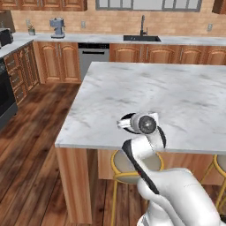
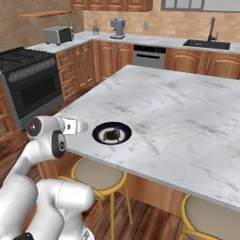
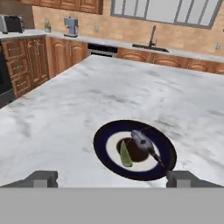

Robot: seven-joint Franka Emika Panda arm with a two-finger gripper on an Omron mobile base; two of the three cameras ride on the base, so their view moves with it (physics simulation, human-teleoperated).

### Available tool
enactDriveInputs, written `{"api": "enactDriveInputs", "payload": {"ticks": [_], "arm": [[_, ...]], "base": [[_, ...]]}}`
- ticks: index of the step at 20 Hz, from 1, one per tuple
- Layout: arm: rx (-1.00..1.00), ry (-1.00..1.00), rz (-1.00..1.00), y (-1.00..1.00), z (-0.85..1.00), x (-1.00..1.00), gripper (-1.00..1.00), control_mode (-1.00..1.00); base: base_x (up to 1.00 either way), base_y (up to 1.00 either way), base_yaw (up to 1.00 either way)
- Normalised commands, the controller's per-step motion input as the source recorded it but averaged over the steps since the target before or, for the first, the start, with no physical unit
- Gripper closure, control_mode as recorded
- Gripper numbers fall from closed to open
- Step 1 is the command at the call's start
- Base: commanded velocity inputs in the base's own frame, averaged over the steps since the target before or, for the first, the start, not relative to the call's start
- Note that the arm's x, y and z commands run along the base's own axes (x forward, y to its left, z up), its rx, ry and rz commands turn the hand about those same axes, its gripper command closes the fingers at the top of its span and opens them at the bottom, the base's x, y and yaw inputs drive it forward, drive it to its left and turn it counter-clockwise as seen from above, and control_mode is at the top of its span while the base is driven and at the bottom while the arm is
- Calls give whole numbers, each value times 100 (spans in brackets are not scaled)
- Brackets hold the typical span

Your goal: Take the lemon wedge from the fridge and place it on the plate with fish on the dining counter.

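one plate with fish (image 3: 134, 150) sits near the edge of the dining counter (image 3: 87, 100), and you can see it's carrying two things: the dark fish (image 3: 142, 143) across the middle and the lemon wedge (image 3: 125, 154) lying flat beside it, a little apart on its left side, inside the dark rim. in your right base view the plate shows just past the arm. now your gripper (image 3: 111, 178): the two finger tips (image 3: 41, 178) stand wide apart at the bottom of the hand view, nothing between them, holding nothing, hanging back from the plate's near rim and touching neither plate nor marble.
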Motion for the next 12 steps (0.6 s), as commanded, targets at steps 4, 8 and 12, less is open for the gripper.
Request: {"api": "enactDriveInputs", "payload": {"ticks": [4,8,12], "arm": [[-18,-50,-25,0,21,-100,-100,-100],[0,-14,-21,-12,1,-49,-100,-100],[-7,-13,1,13,2,-39,-100,-100]], "base": [[0,0,0],[0,0,0],[0,0,0]]}}
